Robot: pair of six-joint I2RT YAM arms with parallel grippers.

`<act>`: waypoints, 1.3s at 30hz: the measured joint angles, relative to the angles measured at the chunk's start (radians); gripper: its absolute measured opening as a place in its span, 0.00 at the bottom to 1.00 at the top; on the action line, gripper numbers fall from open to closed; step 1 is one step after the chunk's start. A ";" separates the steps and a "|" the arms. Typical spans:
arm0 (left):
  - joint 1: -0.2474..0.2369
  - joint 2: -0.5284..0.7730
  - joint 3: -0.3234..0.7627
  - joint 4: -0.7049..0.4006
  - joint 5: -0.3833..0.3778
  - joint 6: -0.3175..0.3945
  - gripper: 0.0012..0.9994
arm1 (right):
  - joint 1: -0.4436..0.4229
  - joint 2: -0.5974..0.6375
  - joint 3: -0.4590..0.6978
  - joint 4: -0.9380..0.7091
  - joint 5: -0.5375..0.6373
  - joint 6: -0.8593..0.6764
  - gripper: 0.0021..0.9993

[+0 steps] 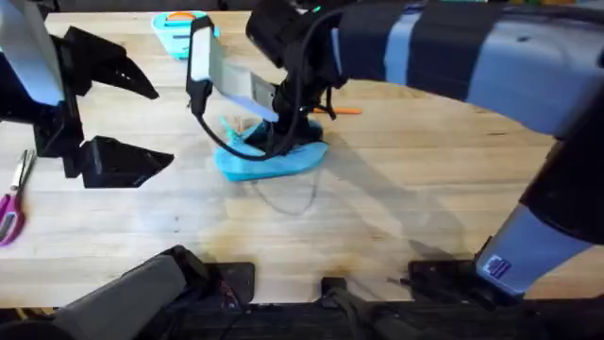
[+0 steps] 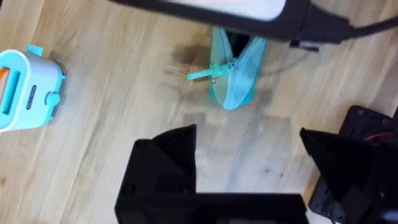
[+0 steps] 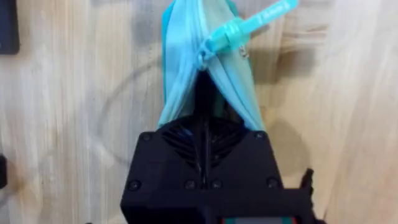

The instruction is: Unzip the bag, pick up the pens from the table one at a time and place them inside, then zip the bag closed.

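Note:
The light blue bag lies on the table at centre. Its zipper is partly open, with the teal pull tab sticking out sideways. My right gripper comes down on the bag's open mouth, fingers pressed together and tips dipped into the dark gap; what they hold, if anything, is hidden. One orange pen peeks out behind the right arm. Left of the bag, my left gripper hovers open and empty. The left wrist view shows the bag beyond its fingers.
A teal toy toaster with an orange top stands at the back of the table, also in the left wrist view. Pink-handled scissors lie at the left edge. The right arm spans the table from the lower right.

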 joint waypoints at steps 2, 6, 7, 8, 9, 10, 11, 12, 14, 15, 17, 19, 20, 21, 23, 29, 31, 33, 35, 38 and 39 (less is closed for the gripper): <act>0.000 0.000 0.000 0.000 0.000 0.000 0.99 | 0.006 0.013 0.000 0.003 0.000 0.000 0.03; 0.000 0.000 0.000 0.000 0.000 0.000 0.99 | 0.008 0.017 0.000 0.006 0.000 0.000 0.03; 0.000 0.000 0.000 0.000 0.000 0.000 0.99 | 0.008 0.017 0.000 0.006 0.000 0.000 0.03; 0.000 0.000 0.000 0.000 0.000 0.000 0.99 | 0.008 0.016 0.000 0.006 0.000 0.000 0.03; 0.000 0.000 0.000 0.000 0.000 0.000 0.99 | 0.008 0.017 0.000 0.006 0.000 0.000 0.03; 0.000 0.000 0.000 0.000 0.000 0.000 0.99 | 0.008 0.016 0.000 0.006 0.000 0.000 0.03; 0.000 0.000 0.000 0.000 0.000 0.000 0.99 | 0.008 0.017 0.000 0.006 0.000 0.002 0.08; 0.000 0.000 0.000 0.000 0.000 0.000 0.99 | 0.008 0.017 0.000 0.007 0.000 0.002 0.18; 0.000 0.000 0.000 0.000 0.000 0.000 0.99 | 0.008 0.017 0.000 0.008 0.000 0.001 0.47; 0.000 0.000 0.000 0.000 0.000 0.000 0.99 | 0.008 0.017 0.000 0.009 0.000 0.000 0.60; 0.000 0.000 0.000 0.000 0.000 0.000 0.99 | 0.008 0.017 0.000 0.008 0.000 0.000 0.90; 0.000 0.000 0.000 0.000 0.000 0.000 0.99 | 0.008 0.017 0.000 0.009 0.000 -0.004 0.99; 0.000 0.000 0.000 0.000 0.000 0.000 0.99 | 0.008 0.017 0.000 0.009 0.000 -0.004 1.00; 0.000 0.000 0.000 0.000 0.000 0.000 0.99 | 0.008 0.017 0.000 0.009 0.000 -0.004 1.00; 0.000 0.000 0.000 0.000 0.000 0.000 0.99 | 0.008 0.017 0.000 0.009 0.000 -0.004 1.00; 0.000 0.000 0.000 0.000 0.000 0.000 0.99 | 0.008 0.017 0.000 0.011 0.000 0.000 1.00; 0.000 0.000 0.000 0.000 0.000 0.000 0.99 | 0.008 0.016 0.000 0.011 0.000 0.010 1.00; 0.000 0.000 0.000 0.000 0.000 0.000 0.99 | 0.006 0.008 0.000 -0.004 0.000 0.026 1.00; 0.000 0.000 0.000 0.000 0.000 0.000 0.99 | 0.002 -0.015 0.006 -0.033 0.000 0.036 1.00; 0.000 0.000 0.000 0.000 0.000 0.000 0.99 | -0.013 -0.078 0.014 -0.053 0.000 0.046 1.00; 0.000 0.000 0.000 0.000 0.000 0.000 0.99 | -0.024 -0.108 0.016 -0.054 0.000 0.050 1.00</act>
